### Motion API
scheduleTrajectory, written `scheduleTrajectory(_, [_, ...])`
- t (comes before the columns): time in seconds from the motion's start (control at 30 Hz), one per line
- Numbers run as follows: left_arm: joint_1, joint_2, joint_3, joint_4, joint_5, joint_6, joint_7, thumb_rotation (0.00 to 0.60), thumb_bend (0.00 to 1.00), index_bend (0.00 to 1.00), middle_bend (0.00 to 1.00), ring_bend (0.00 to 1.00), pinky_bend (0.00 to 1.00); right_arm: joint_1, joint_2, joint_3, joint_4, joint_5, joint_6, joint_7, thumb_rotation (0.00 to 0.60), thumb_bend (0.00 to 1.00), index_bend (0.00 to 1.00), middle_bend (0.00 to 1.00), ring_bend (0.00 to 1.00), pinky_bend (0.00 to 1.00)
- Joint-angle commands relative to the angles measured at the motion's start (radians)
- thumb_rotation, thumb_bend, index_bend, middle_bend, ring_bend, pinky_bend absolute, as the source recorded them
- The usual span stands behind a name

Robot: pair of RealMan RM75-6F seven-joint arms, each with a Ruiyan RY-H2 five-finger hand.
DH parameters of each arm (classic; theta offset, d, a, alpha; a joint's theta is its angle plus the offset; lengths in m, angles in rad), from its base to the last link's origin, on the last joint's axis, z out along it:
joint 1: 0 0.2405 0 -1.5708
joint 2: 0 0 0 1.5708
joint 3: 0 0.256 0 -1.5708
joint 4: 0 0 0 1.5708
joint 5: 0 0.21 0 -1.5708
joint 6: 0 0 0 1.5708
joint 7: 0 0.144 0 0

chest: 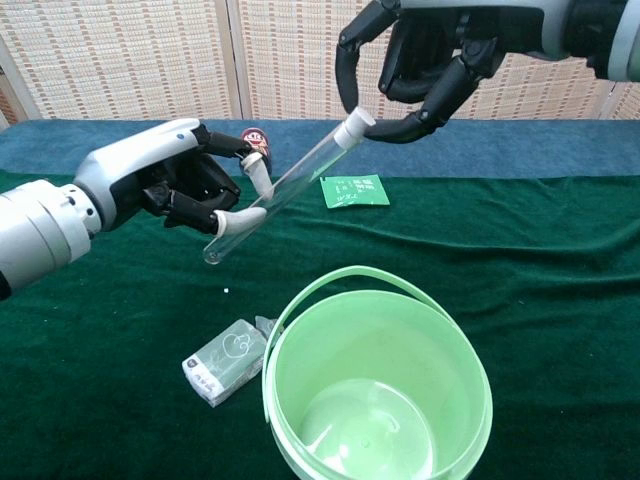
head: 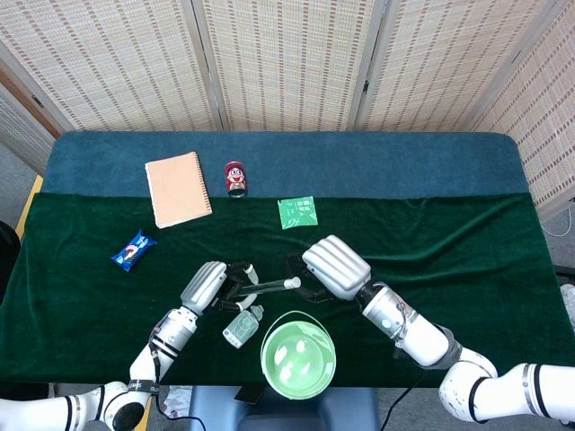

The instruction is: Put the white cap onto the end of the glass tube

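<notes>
Landmark: green bucket (chest: 375, 385), glossy round plastic with a thin hoop handle, on the dark green cloth (head: 467, 242)
Glass tube: glass tube (chest: 285, 187), clear, slender, round-bottomed, held in the air above and to the left of the bucket in the chest view
Tube axis: slanted, closed end low and nearer the bucket's left rim, capped end high and further from the bucket
White cap: white cap (chest: 352, 125), small and matte, sitting at the tube's upper end; whether it is pushed fully home cannot be told
Left hand: left hand (chest: 165, 185), silver shell with dark fingers, pinching the lower part of the tube between white-tipped fingers
Right hand: right hand (chest: 425, 60), dark fingers curled around the cap end, thumb tip just under the cap; whether they press it or only cage it cannot be told
Key relation: the cap lies just below and left of the right hand's fingertips, on the tube's own line, so a seating push would run down the axis toward the left hand
Nearer hand: the right hand is at the cap, the left braces the tube
Judgement: the capping looks close to done
Also by the bucket: small grey packet (chest: 225, 360) on the cloth just left of it
</notes>
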Motion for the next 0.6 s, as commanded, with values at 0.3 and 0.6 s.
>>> scheduleTrajectory(0.3, [0.001, -0.008, 0.008, 0.045, 0.005, 0.001, 0.01, 0.6, 0.51, 0.67, 0.94, 0.89, 0.91, 0.01, -0.002, -0.003, 0.01, 0.009, -0.012, 0.013, 0.6, 0.15, 0.0, 0.95, 1.0, 1.0])
scheduleTrajectory(0.6, [-0.007, -0.009, 0.014, 0.156, -0.023, -0.033, 0.048, 0.6, 0.51, 0.67, 0.94, 0.89, 0.91, -0.052, 0.071, -0.017, 0.012, -0.005, 0.042, 0.062, 0.6, 0.15, 0.0, 0.95, 1.0, 1.0])
